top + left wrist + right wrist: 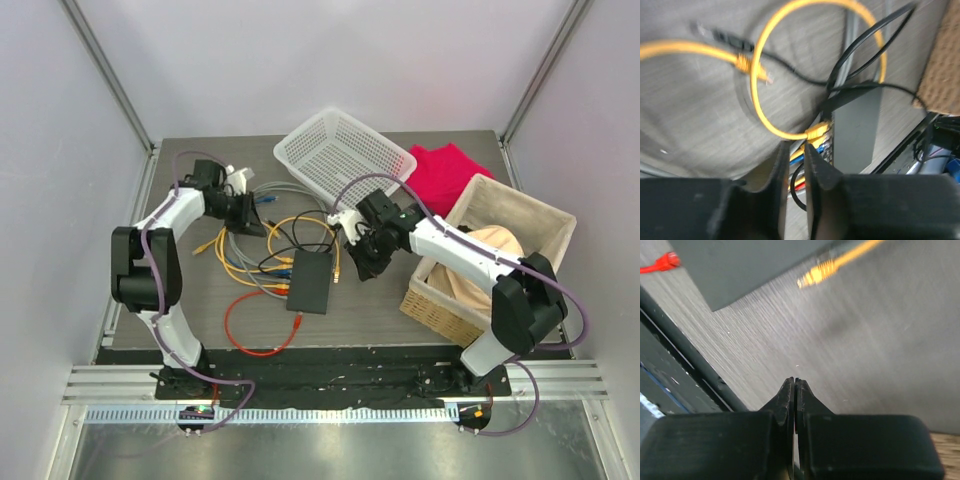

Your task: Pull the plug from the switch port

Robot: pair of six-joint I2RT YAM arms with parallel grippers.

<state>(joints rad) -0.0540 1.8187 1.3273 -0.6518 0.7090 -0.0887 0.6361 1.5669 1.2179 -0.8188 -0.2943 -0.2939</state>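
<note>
The switch (311,282) is a flat black box in the middle of the table, with yellow, blue, grey and black cables plugged along its left edge. In the left wrist view the switch (855,130) lies ahead, with a yellow plug (817,132) seated at its socket edge. My left gripper (245,215) hovers over the cable tangle to the far left of the switch; its jaws (794,147) stand a narrow gap apart and hold nothing. My right gripper (365,262) is just right of the switch, shut and empty (795,381). A loose yellow plug (815,275) lies beside the switch (740,265).
A red cable (255,320) loops near the switch's front edge. A white mesh basket (345,155) stands tilted at the back, with a red cloth (450,170) beside it. A wicker basket (545,225) stands on the right, under my right arm.
</note>
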